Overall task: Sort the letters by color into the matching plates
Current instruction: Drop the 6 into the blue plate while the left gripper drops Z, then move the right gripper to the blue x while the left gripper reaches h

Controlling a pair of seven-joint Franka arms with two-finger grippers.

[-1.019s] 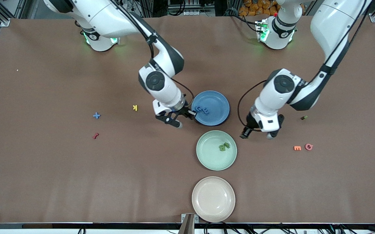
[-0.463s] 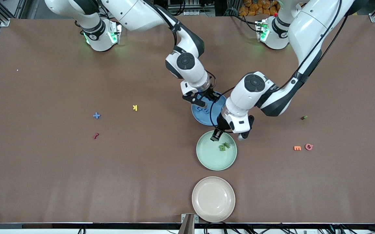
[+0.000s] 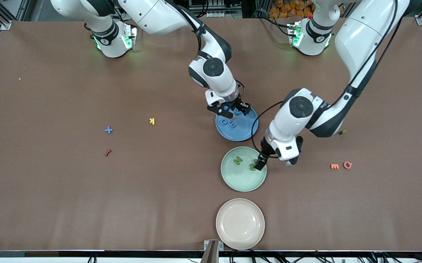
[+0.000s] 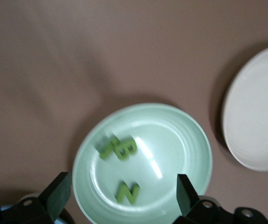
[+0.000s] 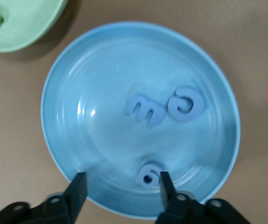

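Left end effector (image 3: 273, 163): hangs over the green plate's rim toward the left arm's end, fingers spread wide with nothing between them; only the finger (image 4: 57, 193) tips show in its wrist view, the rest cut off.
Right end effector (image 3: 229, 111): over the blue plate's edge nearest the bases, fingers apart and empty; it covers part of the plate from the front.
Blue plate (image 3: 245, 133): holds three blue letters; a small one (image 5: 149, 175) sits between the right fingers (image 5: 77, 191) in the wrist view, beside an E-like piece (image 5: 144, 111) and a G-like piece (image 5: 186, 105). From the front these are hard to read.
Green plate (image 3: 242, 180): just nearer the front camera than the blue plate; holds a green N (image 3: 238, 160) and a blurred green pair (image 4: 117, 147), partly hidden by the left finger from the front.
Beige plate (image 3: 240, 223): nearest the front camera; cut off in the left wrist view.
Loose pieces, right arm's end: blue plus (image 3: 108, 129), yellow K (image 3: 152, 121), red piece (image 3: 107, 152), shape unclear.
Loose pieces, left arm's end: orange piece (image 3: 334, 166), pink G (image 3: 347, 165), and a small dark piece (image 3: 342, 132) partly hidden by the left arm.
Bench (image 3: 50, 201): brown.
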